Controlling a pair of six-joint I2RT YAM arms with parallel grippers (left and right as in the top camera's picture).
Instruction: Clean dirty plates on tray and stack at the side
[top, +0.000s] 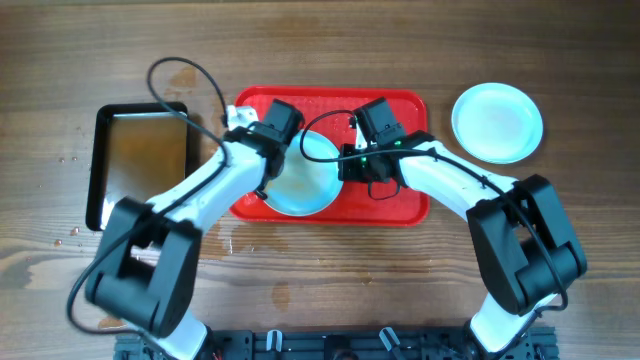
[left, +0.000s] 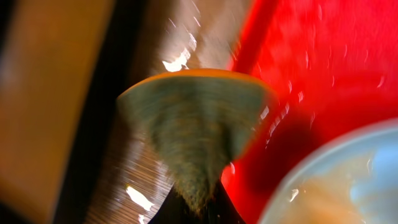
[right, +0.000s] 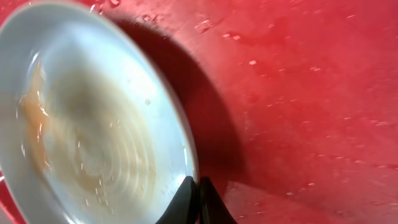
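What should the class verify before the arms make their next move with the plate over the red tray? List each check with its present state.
1. Grip: right gripper pinches the dirty plate at its rim: ok.
2. Tool: left gripper holds the sponge: ok.
3. Sponge touching the dirty plate: cannot tell, the view is blurred.
4. Dirty plate wiped clean: not ok, a brown smear shows.
5. Dirty plate over the tray: ok.
6. Stacking spot beside the tray, marked by the clean plate: ok.
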